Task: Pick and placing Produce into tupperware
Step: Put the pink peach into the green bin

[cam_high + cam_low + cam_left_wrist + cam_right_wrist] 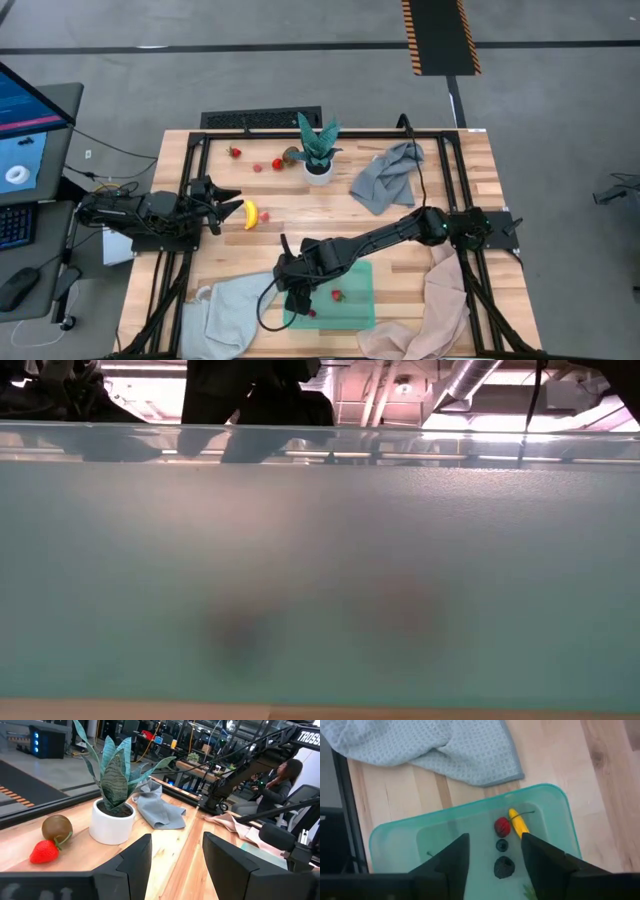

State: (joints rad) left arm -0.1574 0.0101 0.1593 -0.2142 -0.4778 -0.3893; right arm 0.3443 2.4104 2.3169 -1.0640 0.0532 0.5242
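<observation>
High view: a shallow translucent mint-green plastic container (358, 300) sits near the front edge of the wooden bench (450, 200), between a pale grey-green cloth (235, 310) and a pink cloth (435, 310). The right gripper (297, 298) hangs over the container's left end, jaws parted with nothing between them. Inside lie a red strawberry (502, 826), a small yellow banana piece (519, 823) and two dark berries (504, 867). The left gripper (222, 205) waits at the left edge, jaws partly open and empty, beside a yellow banana (251, 214).
</observation>
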